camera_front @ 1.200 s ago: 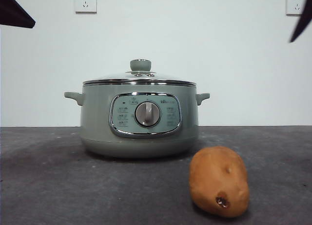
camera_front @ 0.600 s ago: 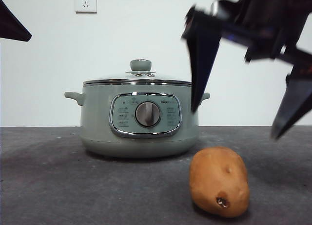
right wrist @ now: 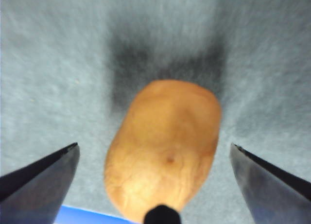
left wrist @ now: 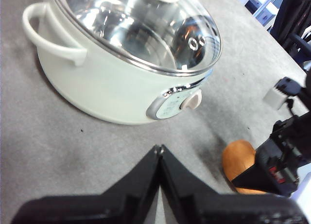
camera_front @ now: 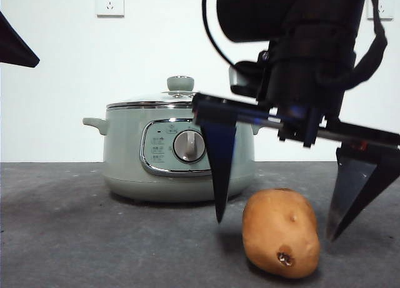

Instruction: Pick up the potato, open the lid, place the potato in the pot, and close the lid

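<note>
Front view: potato [camera_front: 281,232] lies on the grey bench [camera_front: 75,238], in front of and to one side of the green pot [camera_front: 178,150]. Lid [camera_front: 178,102] sits closed on the pot, knob up. Right tool [camera_front: 275,222] hangs over the potato, 2 jaws spread wide, 1 tip on each side, not touching it. A black tip shows at the top corner. 2 wall sockets [camera_front: 110,2] behind.

Left wrist view: left tool [left wrist: 159,150] clenched, tips together, holding nothing, above bare bench near the pot's dial side. Pot, glass lid [left wrist: 141,25] and part of the potato [left wrist: 239,158] visible; right arm partly covers the potato.

Right wrist view: potato [right wrist: 165,146] lies between the released jaws, gap on both sides, bench below blurred.
</note>
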Controlling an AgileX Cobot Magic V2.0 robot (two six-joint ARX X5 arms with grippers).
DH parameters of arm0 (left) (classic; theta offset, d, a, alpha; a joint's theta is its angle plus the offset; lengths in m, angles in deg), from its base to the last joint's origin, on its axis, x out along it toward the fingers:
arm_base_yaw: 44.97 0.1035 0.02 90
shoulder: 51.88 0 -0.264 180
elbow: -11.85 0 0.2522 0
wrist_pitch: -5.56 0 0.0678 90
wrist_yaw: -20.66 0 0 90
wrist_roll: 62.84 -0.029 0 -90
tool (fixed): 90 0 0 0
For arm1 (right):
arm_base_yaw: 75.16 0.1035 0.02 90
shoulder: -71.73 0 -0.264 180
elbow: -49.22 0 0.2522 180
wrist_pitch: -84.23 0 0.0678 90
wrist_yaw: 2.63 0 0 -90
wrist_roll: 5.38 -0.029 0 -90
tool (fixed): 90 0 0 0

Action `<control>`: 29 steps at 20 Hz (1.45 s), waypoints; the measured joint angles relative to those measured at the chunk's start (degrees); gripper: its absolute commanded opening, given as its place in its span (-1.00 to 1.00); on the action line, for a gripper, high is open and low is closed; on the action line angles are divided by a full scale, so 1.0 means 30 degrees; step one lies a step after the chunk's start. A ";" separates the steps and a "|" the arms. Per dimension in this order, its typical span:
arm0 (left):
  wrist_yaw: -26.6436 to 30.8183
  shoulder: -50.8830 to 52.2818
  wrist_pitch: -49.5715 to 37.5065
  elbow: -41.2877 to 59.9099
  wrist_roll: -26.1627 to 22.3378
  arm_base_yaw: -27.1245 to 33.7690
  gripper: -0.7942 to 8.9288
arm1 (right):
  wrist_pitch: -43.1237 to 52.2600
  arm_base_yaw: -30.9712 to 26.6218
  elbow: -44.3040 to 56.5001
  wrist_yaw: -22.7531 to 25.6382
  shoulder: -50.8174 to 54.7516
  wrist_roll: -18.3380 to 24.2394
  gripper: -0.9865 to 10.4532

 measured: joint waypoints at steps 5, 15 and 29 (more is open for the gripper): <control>0.0007 -0.0022 0.0029 0.0000 -0.0015 0.0000 -0.84 | 0.0015 0.0000 0.0000 0.0007 -0.0444 -0.0109 -0.43; 0.1792 -0.0066 0.0335 -0.0423 -0.0138 -0.0007 -0.85 | -0.1158 0.0000 -0.0364 -0.0503 -0.0510 0.1020 -0.85; 0.5865 -0.9173 0.7504 -1.4943 -0.0321 -0.5042 0.27 | -1.1402 -0.0007 -0.9938 0.6222 0.5770 0.9908 -0.85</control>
